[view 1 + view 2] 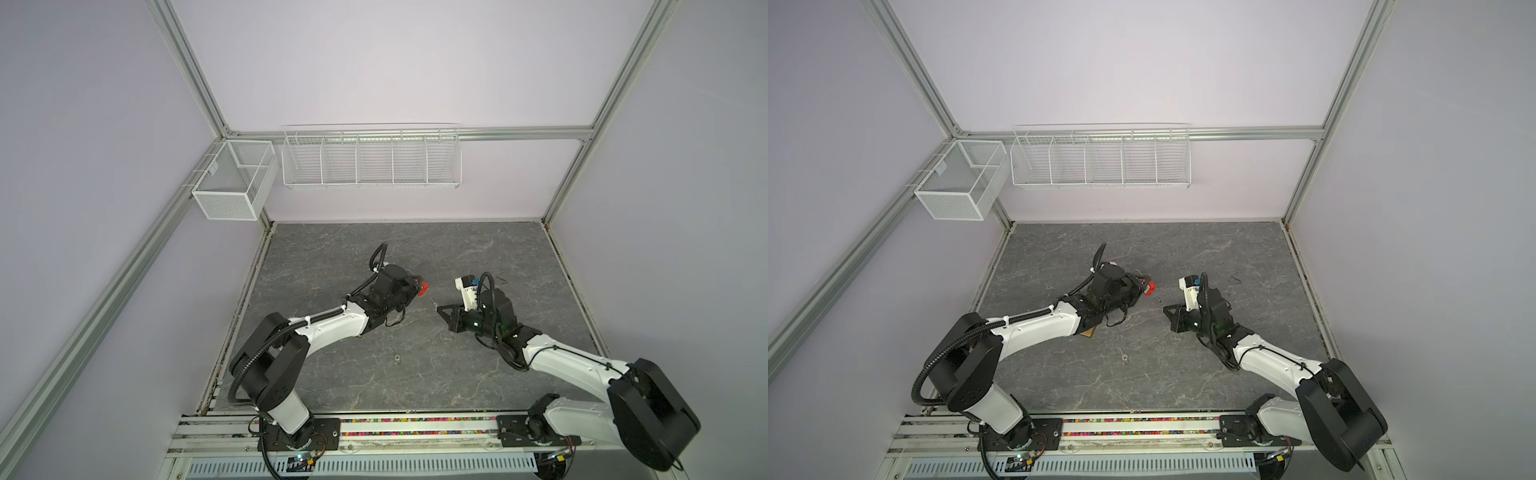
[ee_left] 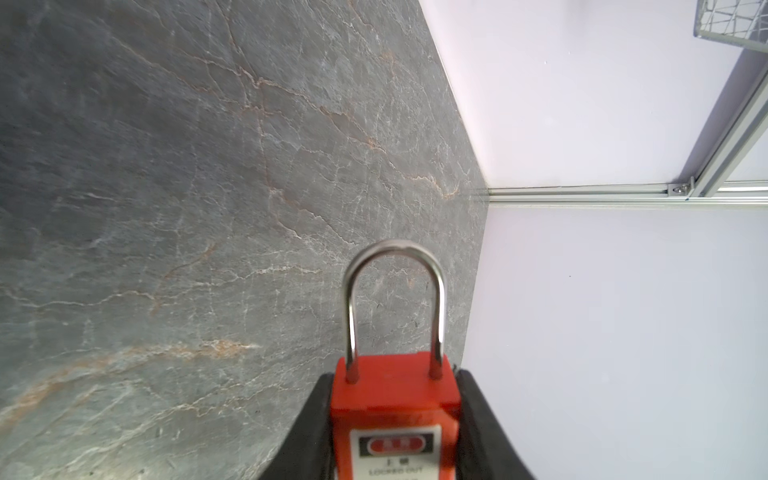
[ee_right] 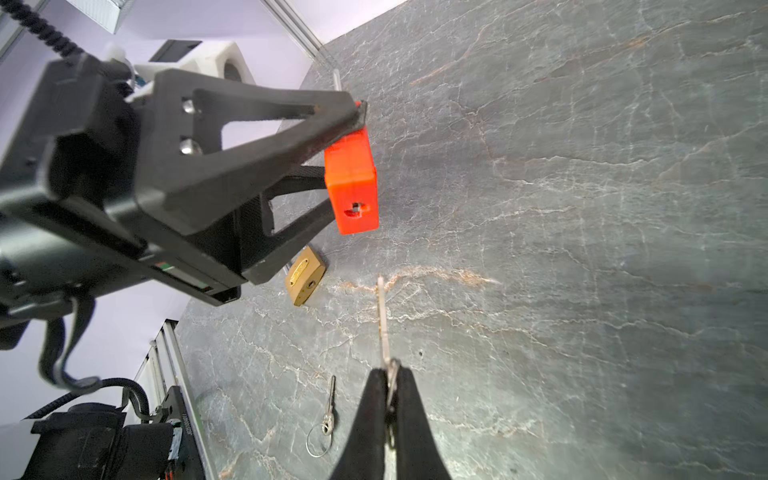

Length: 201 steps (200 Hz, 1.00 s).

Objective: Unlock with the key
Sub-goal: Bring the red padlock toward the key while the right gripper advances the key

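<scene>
Key point(image 3: 382, 316) pinched by the closed right gripper point(image 3: 391, 374); red padlock point(image 3: 352, 183) clamped in left gripper point(image 2: 395, 376), near, not touching.

Orange-red padlock point(image 2: 395, 407) with silver shackle point(image 2: 395, 291) and white label point(image 2: 395, 451) banded red and black. Dark grey desk point(image 2: 166, 208) veined white and rust. Brass-yellow padlock point(image 3: 304, 281); silvery key point(image 3: 382, 320). White wire baskets point(image 1: 370, 162) against pale lilac walls point(image 1: 415, 62).

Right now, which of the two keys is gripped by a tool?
The bare silver key, pinched in the right tool with its blade sticking out ahead. The other key hangs on a wire ring and lies loose on the table.
</scene>
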### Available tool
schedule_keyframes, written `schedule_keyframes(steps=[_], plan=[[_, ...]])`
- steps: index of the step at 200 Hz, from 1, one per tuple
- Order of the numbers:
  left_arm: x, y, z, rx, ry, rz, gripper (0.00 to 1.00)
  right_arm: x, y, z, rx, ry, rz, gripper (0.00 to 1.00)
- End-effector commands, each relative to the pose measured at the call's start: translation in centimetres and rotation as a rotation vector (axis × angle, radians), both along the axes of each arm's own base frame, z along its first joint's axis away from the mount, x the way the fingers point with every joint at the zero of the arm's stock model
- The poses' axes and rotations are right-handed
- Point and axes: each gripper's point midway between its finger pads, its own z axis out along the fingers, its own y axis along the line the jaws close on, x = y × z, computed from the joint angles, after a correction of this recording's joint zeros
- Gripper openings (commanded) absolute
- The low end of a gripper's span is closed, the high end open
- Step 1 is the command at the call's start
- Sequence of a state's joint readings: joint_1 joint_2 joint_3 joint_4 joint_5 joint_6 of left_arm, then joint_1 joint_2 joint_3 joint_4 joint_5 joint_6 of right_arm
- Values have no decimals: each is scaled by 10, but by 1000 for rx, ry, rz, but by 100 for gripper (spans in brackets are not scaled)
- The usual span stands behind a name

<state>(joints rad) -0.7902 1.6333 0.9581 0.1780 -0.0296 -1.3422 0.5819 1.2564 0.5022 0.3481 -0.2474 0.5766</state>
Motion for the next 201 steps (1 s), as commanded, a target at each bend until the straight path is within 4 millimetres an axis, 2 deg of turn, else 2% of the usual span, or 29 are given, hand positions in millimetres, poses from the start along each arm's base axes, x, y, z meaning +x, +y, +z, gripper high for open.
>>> schedule_keyframes(steps=[1, 135, 201], plan=[[1, -4, 17, -44, -37, 9, 0, 5, 6, 3, 6, 2, -4, 6], [-6, -14, 14, -22, -39, -31, 0, 13, 13, 12, 6, -11, 5, 6], [-5, -12, 14, 8, -49, -29, 0, 14, 16, 16, 11, -12, 15, 6]])
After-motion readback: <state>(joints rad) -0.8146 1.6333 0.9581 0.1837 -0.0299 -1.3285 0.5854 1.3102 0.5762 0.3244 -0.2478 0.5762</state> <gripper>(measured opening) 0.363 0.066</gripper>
